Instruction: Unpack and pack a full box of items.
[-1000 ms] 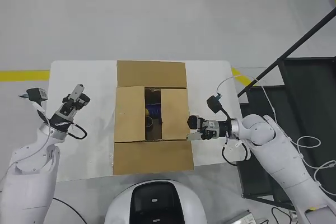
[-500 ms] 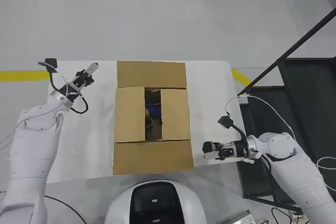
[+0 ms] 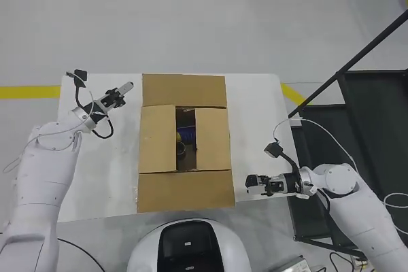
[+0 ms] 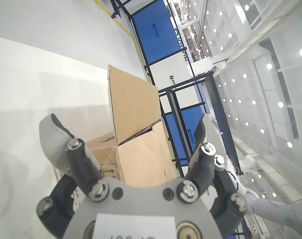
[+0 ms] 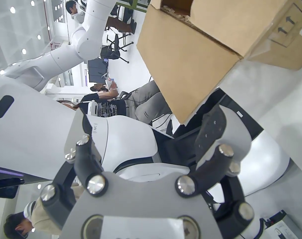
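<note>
The cardboard box stands mid-table. Its far flap and near flap lie folded outward, while the two side flaps are folded partly over the top. Through the narrow gap between them I see blue and yellow items; the rest inside is dark. My left gripper hangs open and empty by the box's far left corner, which rises ahead of the left gripper as the box. My right gripper is open and empty beside the near right corner. Its wrist view shows the right gripper just beside the near flap.
The white table has bare room on both sides of the box. A black metal rack stands close off the table's right edge, beside my right arm. A yellow floor line runs behind the table.
My left gripper swung from the table's left middle up to the box's far left corner. My right gripper drew back from the right side flap to the near right corner.
</note>
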`<state>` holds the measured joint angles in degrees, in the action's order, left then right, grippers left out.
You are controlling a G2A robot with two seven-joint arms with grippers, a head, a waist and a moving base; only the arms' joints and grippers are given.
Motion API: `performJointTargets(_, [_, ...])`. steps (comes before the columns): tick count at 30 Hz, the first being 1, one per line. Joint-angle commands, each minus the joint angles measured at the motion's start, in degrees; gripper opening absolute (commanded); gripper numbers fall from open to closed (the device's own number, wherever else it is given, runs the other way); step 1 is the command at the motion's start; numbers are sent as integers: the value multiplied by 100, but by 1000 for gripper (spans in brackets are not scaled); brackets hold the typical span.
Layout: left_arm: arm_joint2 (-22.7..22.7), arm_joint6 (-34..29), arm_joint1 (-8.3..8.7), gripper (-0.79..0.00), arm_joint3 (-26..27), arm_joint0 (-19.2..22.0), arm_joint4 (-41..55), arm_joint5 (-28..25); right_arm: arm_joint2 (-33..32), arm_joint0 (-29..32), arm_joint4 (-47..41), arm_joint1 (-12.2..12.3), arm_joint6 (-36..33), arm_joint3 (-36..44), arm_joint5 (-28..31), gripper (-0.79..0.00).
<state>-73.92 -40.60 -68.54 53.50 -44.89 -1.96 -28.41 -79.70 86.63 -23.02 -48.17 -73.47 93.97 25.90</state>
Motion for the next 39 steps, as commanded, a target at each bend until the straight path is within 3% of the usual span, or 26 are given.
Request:
performJointTargets(1, [-25, 243, 23, 0, 131, -107, -231, 189, 65, -21, 134, -1, 51, -73, -297, 0])
performJointTargets(8, [-36, 1085, 9, 0, -106, -20, -549, 482, 595, -166, 417, -90, 427, -395, -670, 0])
performJointTargets(13, [285, 1300, -126, 0, -867, 443, -567, 342, 1163, -342, 458, -195, 390, -405, -700, 0])
performJointTargets(18, [558, 1447, -275, 0, -1580, 940, -564, 218, 1497, -551, -197, -295, 192, -397, -604, 0])
performJointTargets(27, [841, 1232, -479, 0, -2362, 1459, -378, -179, 1751, -1079, -2031, -507, -62, -636, -137, 0])
performJointTargets(39, [1180, 688, -665, 0, -3074, 1844, -554, -605, 1996, -1728, -1902, -716, 313, -1023, 190, 0])
